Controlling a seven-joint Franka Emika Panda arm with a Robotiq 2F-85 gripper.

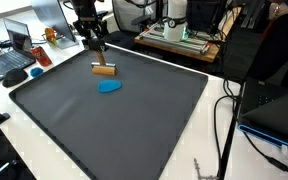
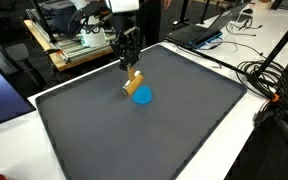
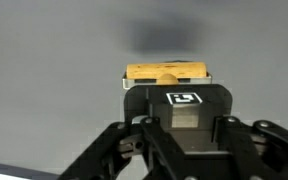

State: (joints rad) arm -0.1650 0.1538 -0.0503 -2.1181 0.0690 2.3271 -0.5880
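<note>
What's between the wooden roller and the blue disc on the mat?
Nothing but a thin strip of bare dark mat, in an exterior view, separates the wooden roller from the blue disc.

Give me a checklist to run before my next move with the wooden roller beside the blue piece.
1. Fingers closed on the wooden roller: ok.
2. Roller sits centred in the grip, by the wrist view: ok.
3. Roller is lifted off the dark mat: cannot tell.
4. Roller is apart from the blue piece, with a gap showing in an exterior view: ok.
5. Blue piece lies flat on the mat: ok.
</note>
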